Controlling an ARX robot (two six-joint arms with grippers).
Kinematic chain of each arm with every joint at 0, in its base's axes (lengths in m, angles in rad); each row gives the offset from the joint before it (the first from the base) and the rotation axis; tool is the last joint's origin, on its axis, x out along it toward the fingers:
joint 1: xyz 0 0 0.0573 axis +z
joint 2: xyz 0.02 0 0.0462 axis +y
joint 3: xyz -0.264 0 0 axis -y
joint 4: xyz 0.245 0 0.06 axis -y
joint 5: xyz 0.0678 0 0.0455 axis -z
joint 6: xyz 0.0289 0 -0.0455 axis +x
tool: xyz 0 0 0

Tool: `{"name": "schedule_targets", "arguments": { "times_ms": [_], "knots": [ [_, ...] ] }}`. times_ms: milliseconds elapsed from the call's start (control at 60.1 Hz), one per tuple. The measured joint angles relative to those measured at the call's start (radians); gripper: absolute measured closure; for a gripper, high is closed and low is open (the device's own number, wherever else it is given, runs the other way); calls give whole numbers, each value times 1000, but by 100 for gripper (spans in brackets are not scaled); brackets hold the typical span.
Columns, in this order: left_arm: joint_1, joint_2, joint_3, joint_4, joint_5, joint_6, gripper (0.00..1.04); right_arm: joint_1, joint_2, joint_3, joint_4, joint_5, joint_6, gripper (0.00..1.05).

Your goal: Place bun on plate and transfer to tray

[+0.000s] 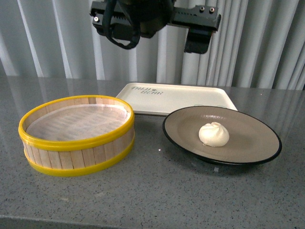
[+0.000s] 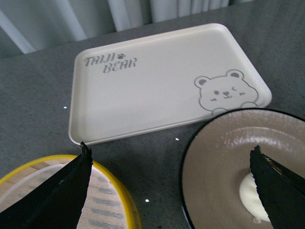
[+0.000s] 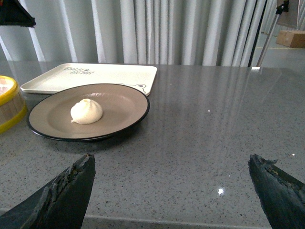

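Left end effector point(image 2: 170, 148) and right end effector point(image 3: 171, 156) both gape wide, holding nothing: your bun point(image 1: 214, 134) lies on the plate point(image 1: 255, 143) right of centre, which rests on the tabletop point(image 1: 157, 191), not yet on the tray point(image 1: 181, 98) at upper centre.

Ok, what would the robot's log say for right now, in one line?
bun: on plate | plate: not yet on tray | left hand: open, empty | right hand: open, empty

plate point(image 1: 248, 138) right and front: open tabletop point(image 1: 157, 191) | left: steamer basket point(image 1: 76, 140) stands near, narrow gap between | behind: bare tray point(image 1: 181, 98) close against rim | on plate: bun point(image 1: 214, 134) mid-face, bare around it
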Motion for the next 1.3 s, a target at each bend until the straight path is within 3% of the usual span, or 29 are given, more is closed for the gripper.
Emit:
{"name": "schedule_targets", "arguments": {
  "times_ms": [33,100,233,383,516,915,1297],
  "knots": [
    [-6,-3,-32,61,-48,-1,10,0,0,0,0,0,0,8],
    [-3,-53,-202,355,-180,-3,22,0,0,0,0,0,0,8],
    [66,-234,-559,717,-153,-8,45,0,0,0,0,3,0,8],
    [196,-445,-896,868,-83,-21,76,0,0,0,0,0,0,8],
    [249,-546,-1089,913,8,-24,101,0,0,0,0,1,0,8],
    [394,-812,-1381,942,146,-26,101,0,0,0,0,1,0,8],
    [492,-1059,-1519,830,247,-26,101,0,0,0,0,0,0,8]
  ]
}}
